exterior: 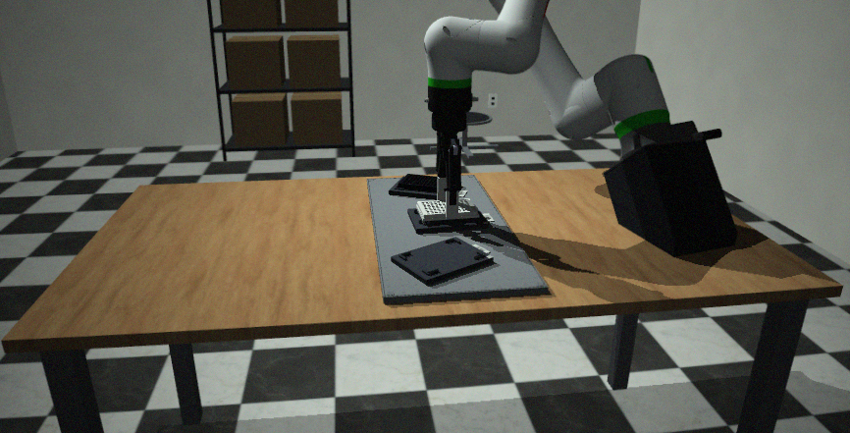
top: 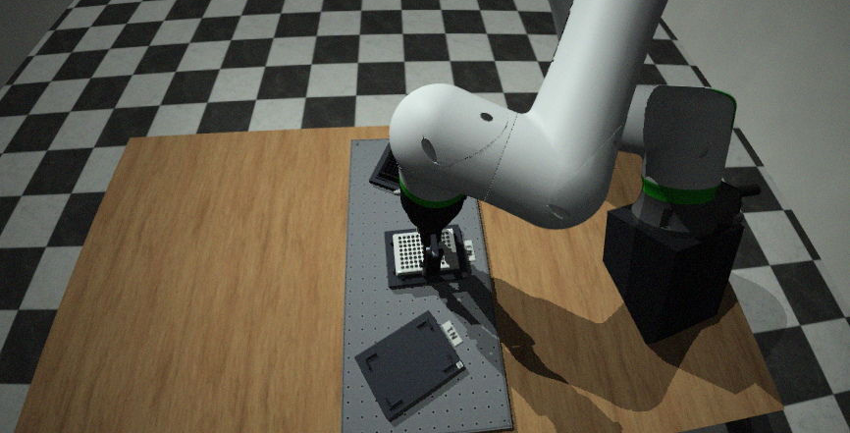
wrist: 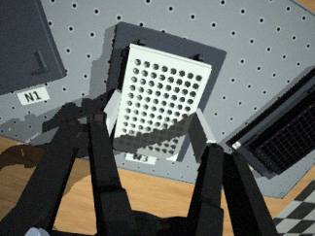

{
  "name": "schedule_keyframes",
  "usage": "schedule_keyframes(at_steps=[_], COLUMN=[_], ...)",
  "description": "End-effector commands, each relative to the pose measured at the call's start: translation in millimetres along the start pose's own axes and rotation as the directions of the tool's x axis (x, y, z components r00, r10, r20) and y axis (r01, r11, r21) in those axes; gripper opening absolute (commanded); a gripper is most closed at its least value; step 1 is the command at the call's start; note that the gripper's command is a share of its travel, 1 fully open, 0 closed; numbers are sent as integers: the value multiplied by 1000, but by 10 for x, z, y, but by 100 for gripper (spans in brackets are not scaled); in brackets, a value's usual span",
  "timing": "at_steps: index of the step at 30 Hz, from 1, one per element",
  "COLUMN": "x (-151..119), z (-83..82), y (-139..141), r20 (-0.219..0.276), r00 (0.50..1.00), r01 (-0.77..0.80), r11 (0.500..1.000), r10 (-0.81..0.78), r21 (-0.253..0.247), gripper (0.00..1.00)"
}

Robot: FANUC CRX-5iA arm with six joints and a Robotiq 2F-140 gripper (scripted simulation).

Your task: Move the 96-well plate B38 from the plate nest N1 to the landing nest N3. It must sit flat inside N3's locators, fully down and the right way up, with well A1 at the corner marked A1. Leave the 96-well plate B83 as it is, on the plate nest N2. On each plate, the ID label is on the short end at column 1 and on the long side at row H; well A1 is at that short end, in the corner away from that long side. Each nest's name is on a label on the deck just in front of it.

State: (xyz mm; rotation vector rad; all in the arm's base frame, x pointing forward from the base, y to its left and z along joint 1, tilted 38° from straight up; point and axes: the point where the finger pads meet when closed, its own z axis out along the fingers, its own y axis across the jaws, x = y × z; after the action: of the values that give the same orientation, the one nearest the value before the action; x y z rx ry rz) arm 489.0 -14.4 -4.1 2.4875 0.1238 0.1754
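Looking down the wrist cam at the white plate (wrist: 164, 89) on the middle nest (wrist: 213, 57), dead under the gripper (wrist: 157, 120); gripper clamped on it, pinching the two long sides, so long axis running crosswise between the fingers and across the deck (top: 368, 310) toward the arm's base; can't tell if seated fully or up a hair.

Bit confusing on names: N1 tag (wrist: 32, 96) readable right beside the empty nest (top: 407, 364), the skewed one at the opposite end of the deck from the black plate (wrist: 284, 134); middle nest's own tag too small to read; so maybe at pickup, maybe at drop-off.

Black plate well apart on its far nest.

If headed for the skewed nest, guessing a straight lift, then a wrist twist to match that angle; worth checking the A1 corner before letting go.
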Motion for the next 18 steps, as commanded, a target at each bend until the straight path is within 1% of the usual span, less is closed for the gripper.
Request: schedule_keyframes(at_steps=[1, 18], x=[2, 2], z=[23, 83], y=[-1, -1], r20=[0, 0], r00=[1000, 1000], r01=[0, 0], r11=[1000, 1000], r10=[0, 0], r21=[0, 0], gripper=[0, 0])
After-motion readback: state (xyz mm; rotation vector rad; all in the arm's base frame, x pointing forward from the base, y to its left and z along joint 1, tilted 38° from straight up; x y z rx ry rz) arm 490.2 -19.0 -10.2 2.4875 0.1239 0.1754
